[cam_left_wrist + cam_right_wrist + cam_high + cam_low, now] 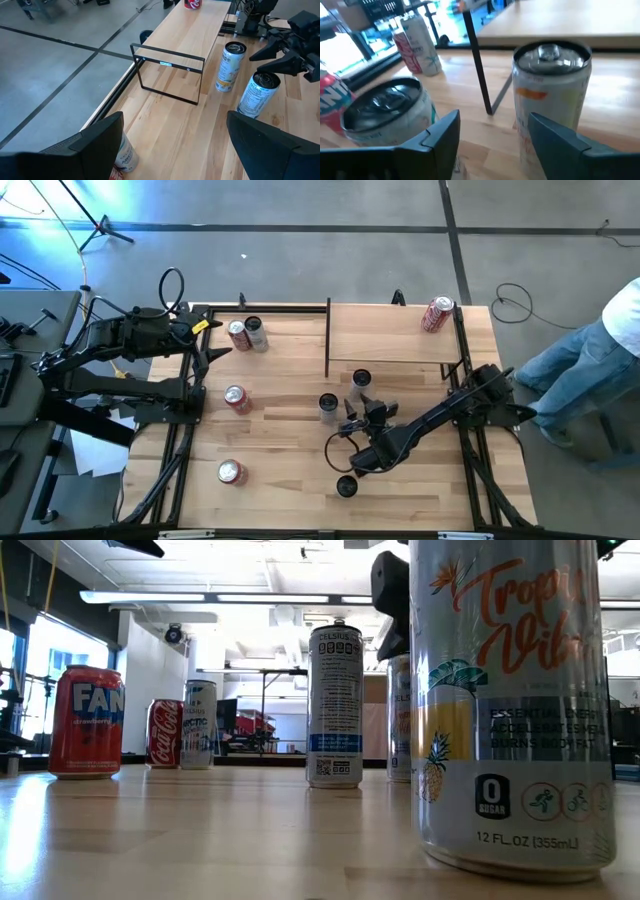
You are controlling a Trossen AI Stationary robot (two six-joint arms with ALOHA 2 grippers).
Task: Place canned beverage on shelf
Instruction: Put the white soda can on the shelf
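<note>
The right gripper (362, 406) is hovering open over the worktop (280, 440) between two upright cans (328, 406) beside the shelf (395, 332), while the left gripper (215, 350) is waiting open near the left edge.

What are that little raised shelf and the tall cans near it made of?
The small light-wood shelf looks like pale matte wood, its grain showing, on thin black posts, probably metal. The tall slim printed cans look like aluminium: shiny rims and pull-tab tops.
</note>
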